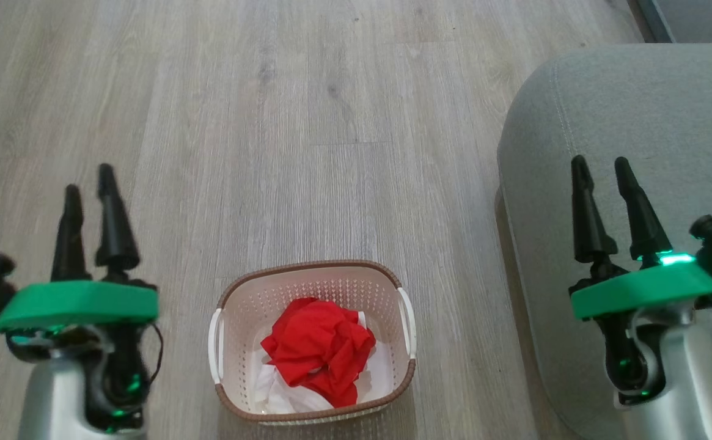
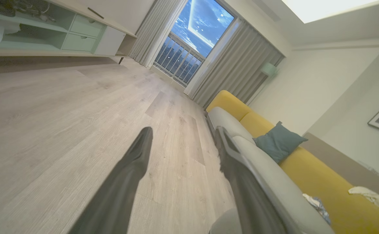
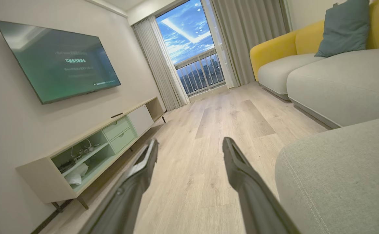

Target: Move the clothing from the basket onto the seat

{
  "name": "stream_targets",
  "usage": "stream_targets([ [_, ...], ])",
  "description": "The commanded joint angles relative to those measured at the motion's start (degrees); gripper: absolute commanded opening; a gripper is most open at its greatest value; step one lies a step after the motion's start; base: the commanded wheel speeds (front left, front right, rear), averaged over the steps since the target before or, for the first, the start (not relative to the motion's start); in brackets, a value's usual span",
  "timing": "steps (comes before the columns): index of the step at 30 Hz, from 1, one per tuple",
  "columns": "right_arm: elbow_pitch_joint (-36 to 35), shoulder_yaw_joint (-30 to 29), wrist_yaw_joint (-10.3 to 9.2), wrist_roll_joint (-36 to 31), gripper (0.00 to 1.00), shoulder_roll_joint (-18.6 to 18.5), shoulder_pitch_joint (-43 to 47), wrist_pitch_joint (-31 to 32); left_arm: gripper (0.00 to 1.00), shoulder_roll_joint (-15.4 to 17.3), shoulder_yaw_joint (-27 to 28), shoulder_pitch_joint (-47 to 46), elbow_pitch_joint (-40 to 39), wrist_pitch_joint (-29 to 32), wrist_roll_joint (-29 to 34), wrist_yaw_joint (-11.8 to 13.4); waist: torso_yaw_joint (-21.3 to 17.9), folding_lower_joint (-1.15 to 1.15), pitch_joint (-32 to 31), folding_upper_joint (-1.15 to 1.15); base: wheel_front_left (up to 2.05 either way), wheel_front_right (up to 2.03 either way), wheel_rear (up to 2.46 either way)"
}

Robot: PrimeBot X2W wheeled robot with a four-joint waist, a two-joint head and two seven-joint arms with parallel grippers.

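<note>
Lying near left pincer (apart): clothing

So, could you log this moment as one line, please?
clothing: in basket | seat: right of basket | left gripper: open, empty | right gripper: open, empty

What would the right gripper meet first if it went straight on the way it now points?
Probably nothing near: the right gripper points along the wooden floor towards the far balcony window, with the seat off to its side; depth is unclear.
</note>
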Motion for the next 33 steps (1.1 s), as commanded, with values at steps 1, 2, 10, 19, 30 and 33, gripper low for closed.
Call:
stream_targets([
  [1,-2.51,1.28,0.0,-2.18,1.0,-1.0,-3.13,-0.94,1.0,0.64,0.18,-3.03,-2.87,-0.63,2.73,0.47,0.0,0.0,-0.02,0.0,0.0,0.0,0.0],
  [2,-2.54,1.56,0.0,-3.11,1.0,-1.13,-3.2,-1.11,1.0,0.64,-0.6,-2.96,-3.01,-0.8,4.37,0.92,0.01,0.0,-0.02,0.0,0.0,0.0,0.0],
  [10,-1.25,3.44,0.0,-8.98,1.0,-1.48,-2.84,-2.46,1.0,3.73,-10.18,-2.65,-1.72,-2.14,15.82,6.57,0.03,0.0,-0.15,0.0,0.0,0.0,0.0],
  [19,5.5,4.14,0.0,-10.0,1.0,-0.97,-1.91,-3.99,1.0,8.55,-21.89,-3.49,3.26,-3.65,21.0,15.44,-0.26,0.0,-0.53,0.0,0.0,0.0,0.0],
  [30,10.25,4.63,0.0,-16.68,1.0,-0.51,-2.53,-6.03,1.0,8.54,-25.13,-3.04,8.08,-5.66,25.46,16.74,-0.74,0.0,-0.9,0.0,0.0,0.0,0.0],
  [33,10.63,4.79,0.0,-17.36,1.0,-0.46,-2.69,-6.37,1.0,7.95,-24.43,-2.77,7.9,-5.99,26.23,16.37,-0.77,0.0,-0.88,0.0,0.0,0.0,0.0],
])
